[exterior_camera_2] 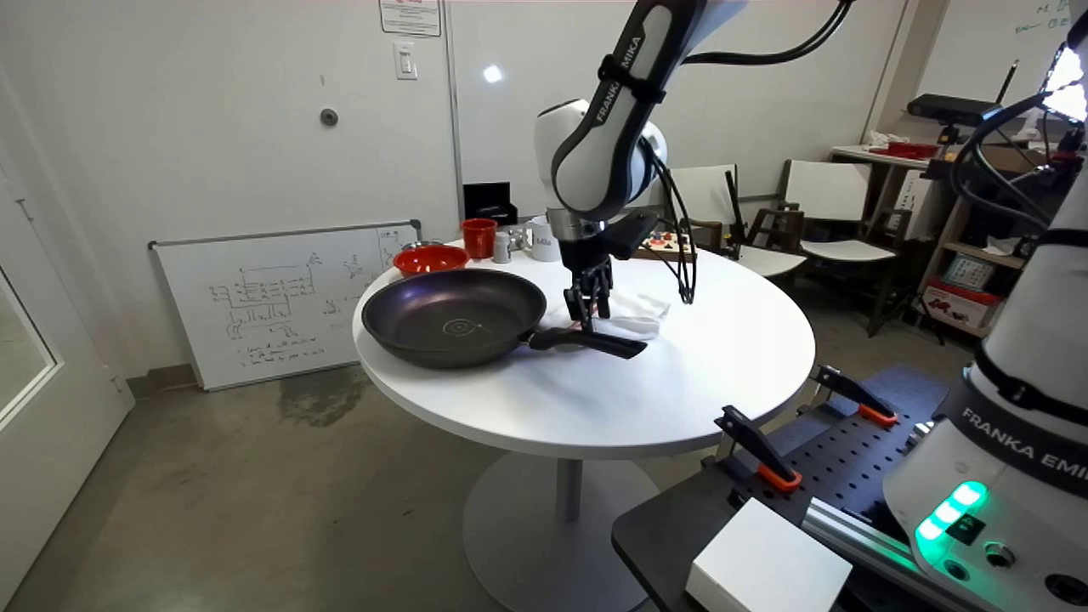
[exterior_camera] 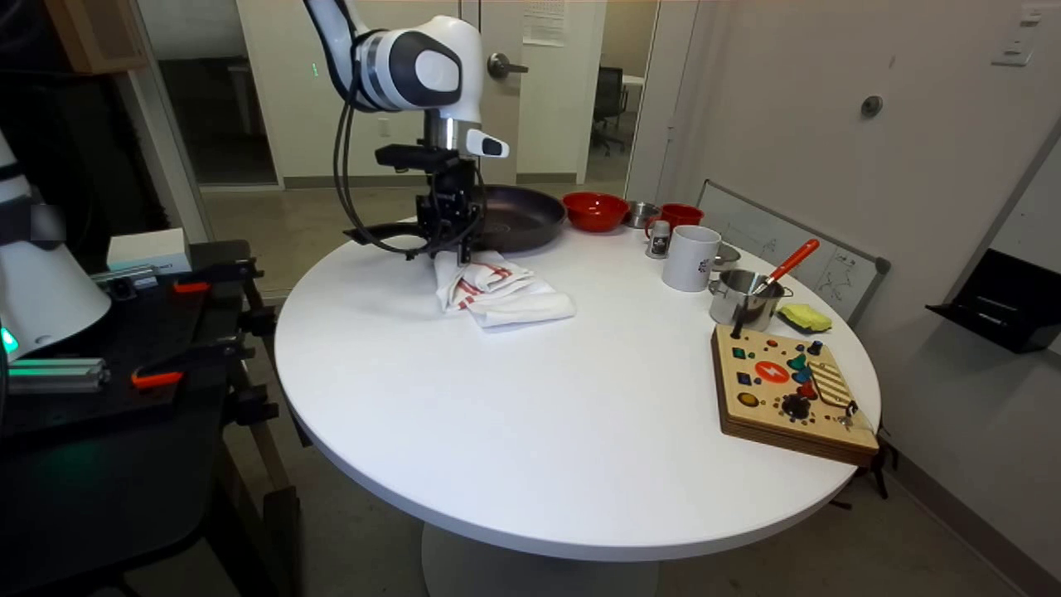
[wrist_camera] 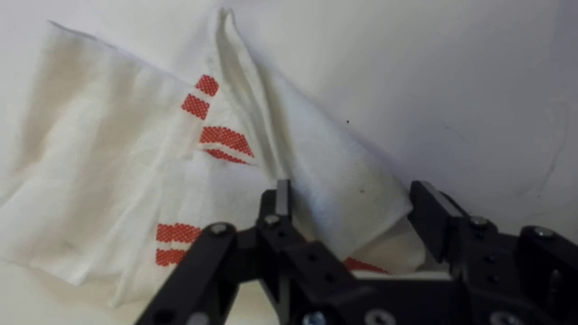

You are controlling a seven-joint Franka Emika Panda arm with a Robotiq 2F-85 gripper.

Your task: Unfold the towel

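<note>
The white towel [exterior_camera: 524, 300] with red stripes lies crumpled and folded over itself on the round white table [exterior_camera: 530, 431]. It also shows in an exterior view [exterior_camera_2: 636, 314], partly behind the gripper and the pan handle. In the wrist view the towel [wrist_camera: 108, 149] has a raised fold at the top and a loose flap at the right. My gripper [wrist_camera: 348, 198] points down and is open. Its fingers stand on either side of that flap, with the right finger at the flap's edge. The gripper is at the towel's end near the pan in both exterior views [exterior_camera: 449, 249] [exterior_camera_2: 591, 316].
A black frying pan [exterior_camera_2: 459, 319] stands close beside the gripper, its handle [exterior_camera_2: 586, 342] in front of it. A red bowl [exterior_camera: 595, 212], white mug [exterior_camera: 691, 259], metal pot [exterior_camera: 738, 303] and wooden switch board [exterior_camera: 787, 398] stand along the table's wall side.
</note>
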